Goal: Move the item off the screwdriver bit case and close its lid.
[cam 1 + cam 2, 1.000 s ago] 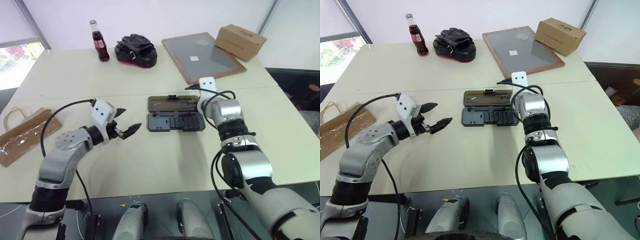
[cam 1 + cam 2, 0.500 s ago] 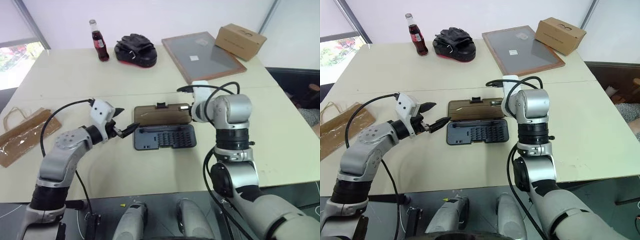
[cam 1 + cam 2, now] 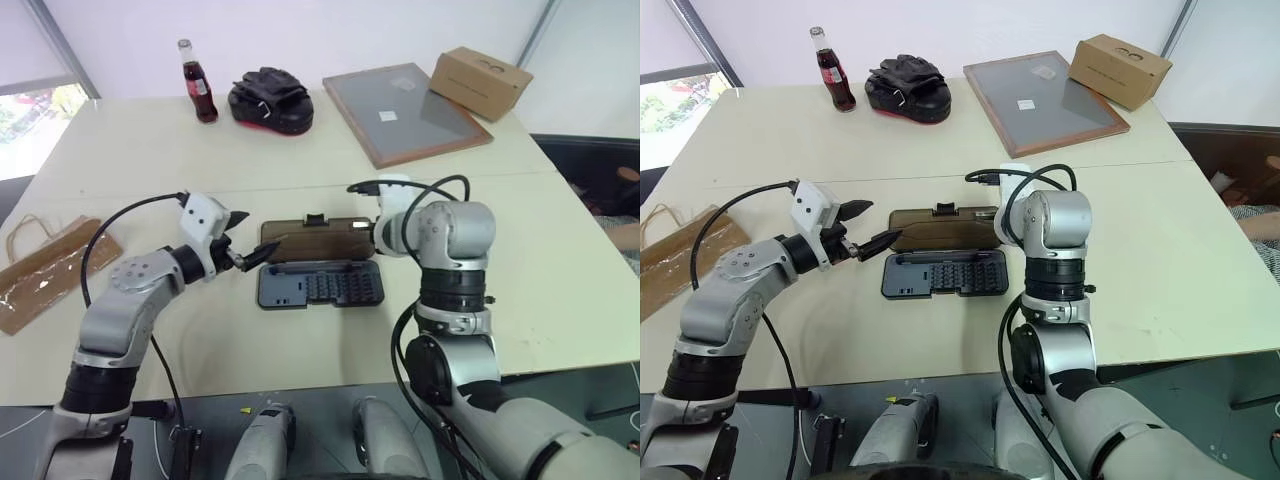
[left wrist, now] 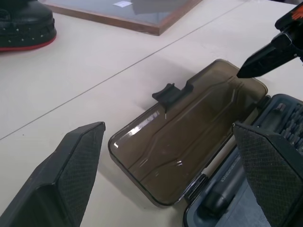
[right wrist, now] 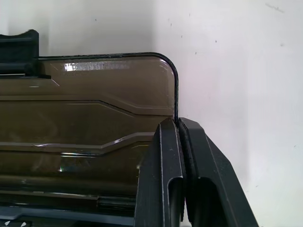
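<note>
Bag (image 3: 48, 268) of brown paper, far left table edge. My left gripper (image 3: 252, 252), fingers spread wide, at the lid's (image 3: 315, 238) left end. Bit case (image 3: 322, 286), open, centre. My right gripper (image 5: 180, 142), fingers pressed together, at the lid's right corner.

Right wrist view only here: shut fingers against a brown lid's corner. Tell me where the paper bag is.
Observer: The paper bag lies at the table's left edge, well apart from the case.
Operator: Report the left gripper.
Observer: The left gripper is open and holds nothing, its fingertips at the left end of the lid.
Operator: Say what the case shows.
Observer: The case is open, with its rows of bits uncovered and the lid lying flat on the table behind it.
</note>
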`<state>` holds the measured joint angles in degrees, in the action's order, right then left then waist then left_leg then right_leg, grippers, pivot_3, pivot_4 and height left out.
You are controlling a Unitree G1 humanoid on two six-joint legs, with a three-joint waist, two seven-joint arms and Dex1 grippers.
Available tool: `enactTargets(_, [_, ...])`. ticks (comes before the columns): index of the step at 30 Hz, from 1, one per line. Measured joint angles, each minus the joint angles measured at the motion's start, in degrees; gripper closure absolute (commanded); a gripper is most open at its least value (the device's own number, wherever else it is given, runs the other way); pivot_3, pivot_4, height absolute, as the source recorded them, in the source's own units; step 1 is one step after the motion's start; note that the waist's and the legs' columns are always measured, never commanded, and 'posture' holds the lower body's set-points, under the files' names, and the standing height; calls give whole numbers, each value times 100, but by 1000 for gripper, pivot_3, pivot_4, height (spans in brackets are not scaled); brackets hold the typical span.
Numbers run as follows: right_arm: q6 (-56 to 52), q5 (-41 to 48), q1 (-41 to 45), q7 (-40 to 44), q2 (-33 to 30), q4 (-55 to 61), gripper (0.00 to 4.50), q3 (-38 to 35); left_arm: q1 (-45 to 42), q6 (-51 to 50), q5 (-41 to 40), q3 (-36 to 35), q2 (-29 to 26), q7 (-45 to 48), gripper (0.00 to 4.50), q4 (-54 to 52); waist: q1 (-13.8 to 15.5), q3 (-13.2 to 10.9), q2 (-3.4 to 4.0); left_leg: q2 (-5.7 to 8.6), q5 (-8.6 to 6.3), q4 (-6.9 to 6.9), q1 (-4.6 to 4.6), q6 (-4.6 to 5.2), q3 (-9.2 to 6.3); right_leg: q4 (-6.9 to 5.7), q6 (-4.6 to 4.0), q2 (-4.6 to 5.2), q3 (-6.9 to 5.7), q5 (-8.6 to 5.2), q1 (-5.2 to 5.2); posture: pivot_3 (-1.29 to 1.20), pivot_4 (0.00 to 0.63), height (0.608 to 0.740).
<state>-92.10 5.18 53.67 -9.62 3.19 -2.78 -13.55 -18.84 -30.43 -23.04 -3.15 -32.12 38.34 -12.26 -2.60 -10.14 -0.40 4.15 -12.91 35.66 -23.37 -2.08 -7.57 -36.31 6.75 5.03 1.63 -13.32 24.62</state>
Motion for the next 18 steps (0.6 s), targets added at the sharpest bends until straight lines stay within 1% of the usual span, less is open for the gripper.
enactTargets(6, [0,42,1,-40,2,-37,4472,-32,5,-16,-14,-21,-41,27,0,-8,0,0,0,0,0,-1,0,0,1,0,0,0,0,0,0,0,150,740])
enactTargets(9, [0,82,1,-31,-10,-37,3588,-58,6,-23,-18,-27,-42,32,0,-21,1,0,0,0,0,-1,0,0,1,0,0,0,0,0,0,0,150,740])
enactTargets(13, [-1,170,0,30,-76,-28,1593,-26,18,-43,-25,-36,-51,56,0,-37,3,0,0,0,0,-1,0,0,1,1,0,0,0,0,0,0,150,740])
enactTargets(14, [-1,207,0,85,-140,-7,954,32,33,-59,-41,-36,-59,79,0,-53,3,0,0,0,0,-1,0,0,1,1,0,0,0,0,0,0,150,740])
enactTargets(16, [0,277,-8,244,-339,99,66,208,67,-98,-120,-36,-77,135,0,-144,4,0,1,0,0,-2,-1,0,1,2,0,1,0,0,0,0,150,740])
enactTargets(18, [31,350,-26,470,-581,351,66,400,105,-196,-228,-42,-137,229,0,-259,3,-1,2,0,0,-2,-1,0,1,3,0,1,0,0,-1,0,150,740])
